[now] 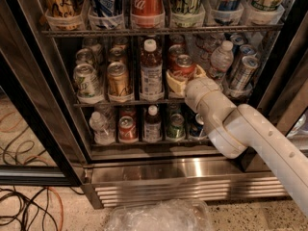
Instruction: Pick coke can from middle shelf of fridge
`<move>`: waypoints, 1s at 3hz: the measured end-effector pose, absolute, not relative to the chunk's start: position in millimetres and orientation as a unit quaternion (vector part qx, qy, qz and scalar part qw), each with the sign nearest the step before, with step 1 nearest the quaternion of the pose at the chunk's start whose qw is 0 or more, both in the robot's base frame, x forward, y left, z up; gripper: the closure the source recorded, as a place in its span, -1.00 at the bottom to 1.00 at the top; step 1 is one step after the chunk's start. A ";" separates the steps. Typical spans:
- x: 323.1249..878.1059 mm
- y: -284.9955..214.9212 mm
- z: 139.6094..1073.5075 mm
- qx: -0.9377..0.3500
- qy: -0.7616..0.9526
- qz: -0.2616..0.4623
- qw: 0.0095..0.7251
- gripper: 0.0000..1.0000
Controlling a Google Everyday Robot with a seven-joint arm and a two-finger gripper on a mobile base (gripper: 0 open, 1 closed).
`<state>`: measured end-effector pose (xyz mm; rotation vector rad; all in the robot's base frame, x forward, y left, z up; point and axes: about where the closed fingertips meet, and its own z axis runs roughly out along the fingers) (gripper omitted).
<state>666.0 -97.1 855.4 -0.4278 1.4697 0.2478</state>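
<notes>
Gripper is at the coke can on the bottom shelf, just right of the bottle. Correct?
Wrong shelf. The gripper is at the coke can on the middle shelf, not the bottom one, just right of the bottle. The camera view shows it.

So my middle shelf (130,101) is a dark wire rack. Sitting on it in white cups, left to right: a green-and-white can (85,81), a gold can (118,79), a white-capped bottle (151,71), then the coke can (184,65). My gripper (185,79) is right at that coke can. Further right there's a clear water bottle (221,61) and a leaning can (243,72).
</notes>
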 end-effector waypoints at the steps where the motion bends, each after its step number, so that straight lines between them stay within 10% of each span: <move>1: 662.0 -96.0 867.2 -0.200 0.656 0.109 0.719 1.00; 3: 648.8 -91.3 891.8 -0.217 0.635 0.111 0.733 1.00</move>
